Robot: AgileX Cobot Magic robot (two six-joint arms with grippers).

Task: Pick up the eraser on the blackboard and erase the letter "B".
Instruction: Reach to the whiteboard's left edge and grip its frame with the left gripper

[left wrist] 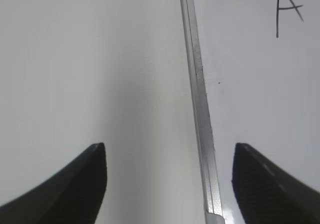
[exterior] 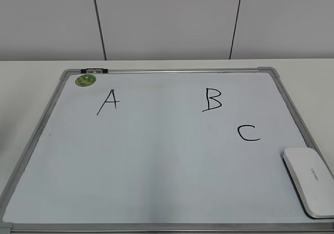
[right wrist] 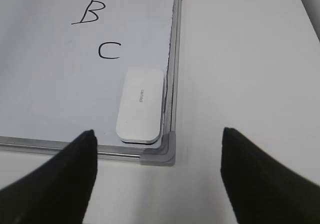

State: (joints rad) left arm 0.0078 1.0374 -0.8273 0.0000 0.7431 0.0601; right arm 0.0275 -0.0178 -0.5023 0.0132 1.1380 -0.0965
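Observation:
The blackboard (exterior: 156,161) is a white board with a silver frame, lying flat on the table. The black letter "B" (exterior: 212,99) stands at its upper right; it also shows in the right wrist view (right wrist: 90,12). The white eraser (exterior: 309,180) lies at the board's lower right corner, and in the right wrist view (right wrist: 140,105) it sits just ahead of my right gripper. My right gripper (right wrist: 158,136) is open and empty above the table by the board's grey corner piece. My left gripper (left wrist: 169,151) is open and empty over the board's left frame edge (left wrist: 200,104). Neither gripper shows in the exterior view.
A black "A" (exterior: 108,101) and a black "C" (exterior: 248,133) are also on the board. A round green magnet (exterior: 85,80) sits at the upper left corner beside a small black clip (exterior: 94,70). White table (right wrist: 240,74) surrounds the board; a wall is behind.

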